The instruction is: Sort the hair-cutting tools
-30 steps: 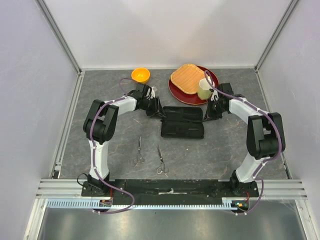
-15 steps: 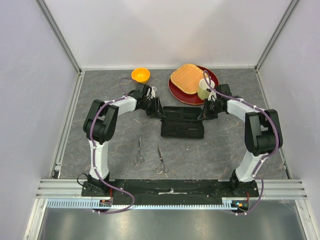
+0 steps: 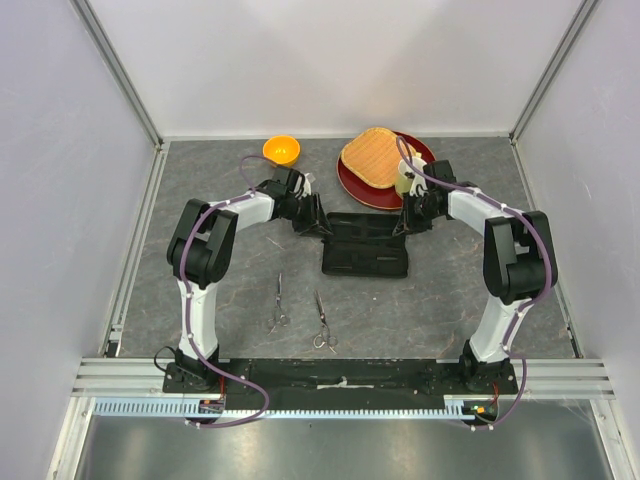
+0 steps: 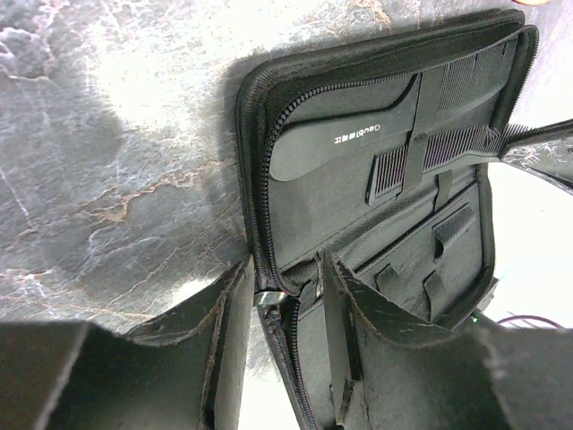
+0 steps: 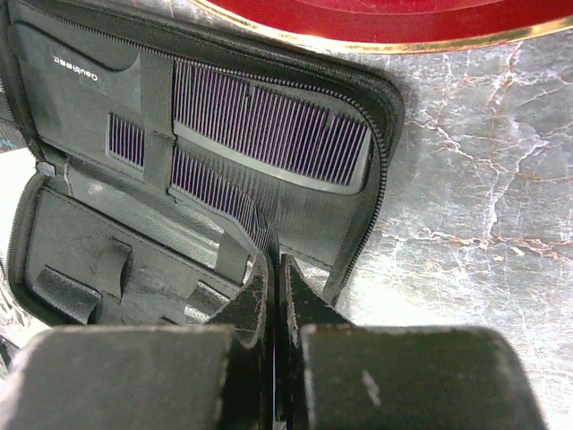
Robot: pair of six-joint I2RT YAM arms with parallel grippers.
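Inside open case (image 5: 387, 116), seemingly two strapped combs (image 5: 269, 125).

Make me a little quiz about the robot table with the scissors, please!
1. How many scissors lie on the table?
2. True or false: the zip case is zipped closed.
3. What colour is the bowl? A green, B orange, C blue.

Key: 1. Two. 2. False: it lies open, with combs strapped inside. 3. B.
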